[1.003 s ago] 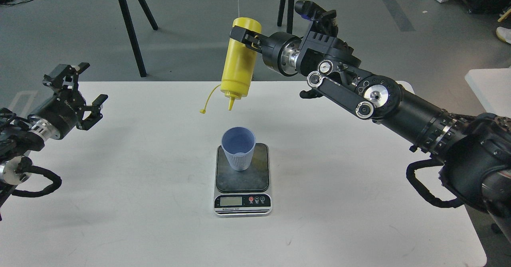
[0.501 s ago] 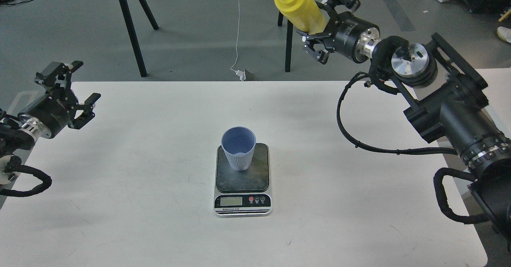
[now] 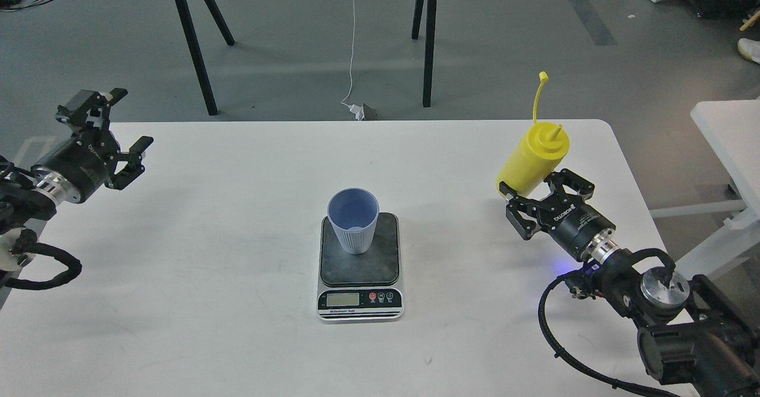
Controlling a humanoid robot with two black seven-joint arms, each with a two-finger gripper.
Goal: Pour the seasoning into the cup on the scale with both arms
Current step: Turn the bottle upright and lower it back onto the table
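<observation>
Yellow plastic squeeze bottle (image 3: 530,158), cylindrical, pointed nozzle up, cap strap curling upward, is held tilted above right part of white table (image 3: 208,326). Right gripper (image 3: 543,201) fingers clamped around its base. Ribbed blue-grey cup (image 3: 354,220) sits on scale (image 3: 359,266), centre. Left gripper (image 3: 119,136) fingers apart, empty.

Even, diffuse light is falling from overhead, keeping the scene bright without harsh contrast. The white rectangular table top (image 3: 237,266) is showing only faint, soft-edged shadows, the clearest one lying beneath the flat kitchen scale with the dark platform (image 3: 360,266). A small blue glow is shining on the table beside the black right robot arm (image 3: 623,272). Focus is staying sharp across the whole frame, with no motion blur and only slight wide-angle bending towards the edges.
</observation>
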